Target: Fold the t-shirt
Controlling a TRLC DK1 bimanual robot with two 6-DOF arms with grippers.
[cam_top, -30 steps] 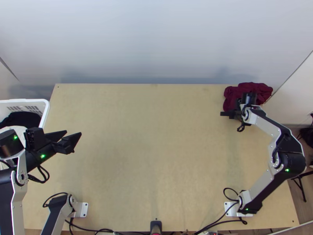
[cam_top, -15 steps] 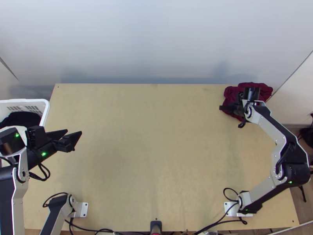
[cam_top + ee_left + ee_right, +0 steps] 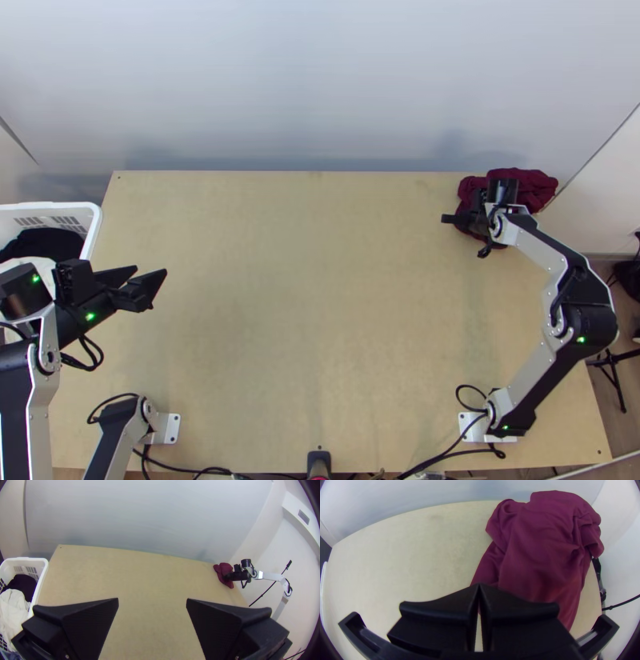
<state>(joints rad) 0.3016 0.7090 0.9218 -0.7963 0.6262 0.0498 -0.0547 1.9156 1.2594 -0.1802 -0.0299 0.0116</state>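
1. A white basket [image 3: 98,218] is beside the counter [image 3: 280,320], at its left edge; dark cloth [image 3: 42,243] and pale cloth [image 3: 14,608] lie inside, loosely heaped
2. The left arm [image 3: 38,408] bends over the counter's left side, close to the basket
3. Its hand, the left hand [image 3: 151,270], hangs over the left part of the counter, fingers spread well apart with nothing between them
4. Black cables [image 3: 432,459] run along the near edge, around the middle and toward the right arm's base
5. The right hand [image 3: 470,220] is at the far right, over the near left part of the t-shirt [image 3: 538,189]; its fingertips meet, and I cannot tell whether any cloth is pinched between them
6. The t-shirt, maroon, lies bunched and creased at the counter's far right corner, not folded neatly
7. The right arm [image 3: 532,382] bends out to the right from its base at the near right, then back in toward the t-shirt
8. A black stand [image 3: 614,376] is on the floor, just past the counter's right edge
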